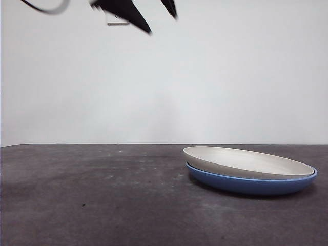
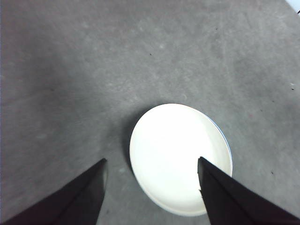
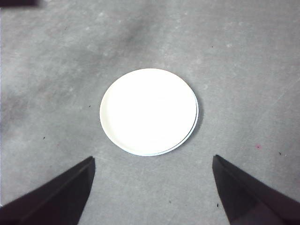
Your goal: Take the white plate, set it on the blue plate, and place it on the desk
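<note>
The white plate (image 1: pixel 246 161) rests inside the blue plate (image 1: pixel 251 183) on the desk (image 1: pixel 102 195), right of centre in the front view. It sits slightly tilted, its left rim raised. Both wrist views look down on the stack from high above. In the left wrist view the white plate (image 2: pixel 180 157) lies below my open left gripper (image 2: pixel 152 159), with a thin blue rim (image 2: pixel 228 146) at one side. My right gripper (image 3: pixel 153 158) is open and empty, well above the white plate (image 3: pixel 147 111). Nothing is held.
Black jaw tips (image 1: pixel 134 18) and a dark cable (image 1: pixel 48 9) hang at the front view's top left; the jaws belong to my left arm. A plain white wall stands behind the desk.
</note>
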